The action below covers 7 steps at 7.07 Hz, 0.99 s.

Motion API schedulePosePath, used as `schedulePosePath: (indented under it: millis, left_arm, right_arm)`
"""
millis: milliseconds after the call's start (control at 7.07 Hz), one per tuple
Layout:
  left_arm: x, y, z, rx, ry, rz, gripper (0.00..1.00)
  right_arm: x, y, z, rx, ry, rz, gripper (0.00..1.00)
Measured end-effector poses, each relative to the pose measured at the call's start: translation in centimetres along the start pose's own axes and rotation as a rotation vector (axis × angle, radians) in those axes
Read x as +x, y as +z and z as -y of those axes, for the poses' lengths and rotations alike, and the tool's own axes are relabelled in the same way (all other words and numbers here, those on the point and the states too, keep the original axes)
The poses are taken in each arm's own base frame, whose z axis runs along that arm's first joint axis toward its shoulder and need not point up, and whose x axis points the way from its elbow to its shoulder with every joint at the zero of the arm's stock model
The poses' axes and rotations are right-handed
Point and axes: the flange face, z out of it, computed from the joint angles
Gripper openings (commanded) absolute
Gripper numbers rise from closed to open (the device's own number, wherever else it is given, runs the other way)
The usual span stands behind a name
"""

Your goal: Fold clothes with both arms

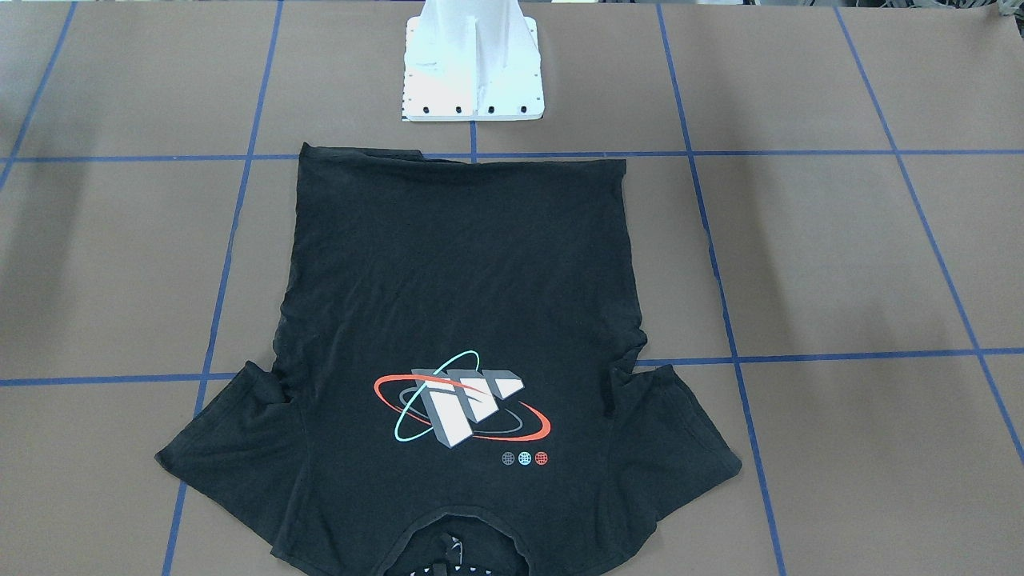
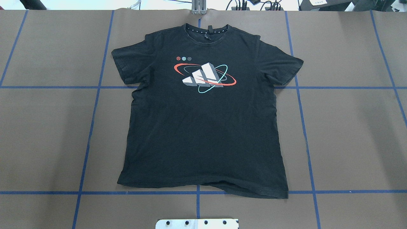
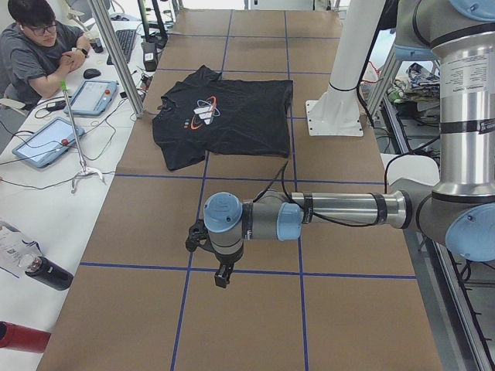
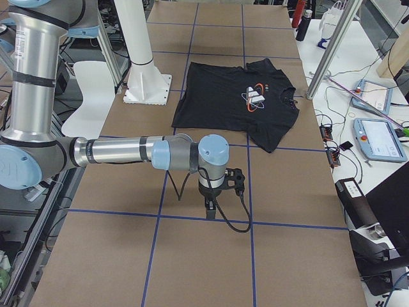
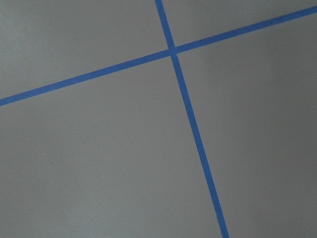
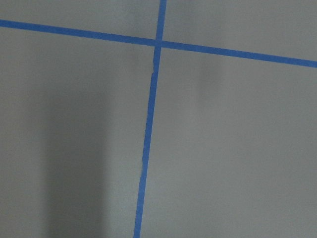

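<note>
The black T-shirt (image 2: 203, 133) is lying flat and face up on the middle of the brown table (image 2: 349, 127). In the overhead view its collar is pointing to 12 o'clock and its hem to 6 o'clock, near the white pedestal (image 2: 197, 223). The chest print (image 2: 205, 78) is showing three slanted white blocks ringed by red and teal ovals, with three small dots (image 2: 183, 58) at its 10 o'clock. The neck label (image 2: 206, 31) is too small to read. The left gripper (image 3: 223, 278) and right gripper (image 4: 210, 214) are hanging over bare table crossed by blue tape (image 5: 190, 119), well apart from the shirt. How far either is parted cannot be told.
</note>
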Motion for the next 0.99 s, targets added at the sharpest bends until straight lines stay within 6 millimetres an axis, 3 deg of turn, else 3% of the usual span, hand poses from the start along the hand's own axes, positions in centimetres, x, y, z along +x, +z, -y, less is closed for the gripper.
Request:
schedulePosePath:
  millis: [565,990]
  left_arm:
    - [0.8,-1.1,0.7,0.019,0.023,0.011,1.00]
    - [3.2,-4.0,2.5,0.103,0.108,0.042,1.00]
  right_arm:
    - [-0.2,-0.2,0.3,0.004,-0.006,0.000,1.00]
    - [-2.1,-2.0,2.8,0.045,-0.052,0.004,1.00]
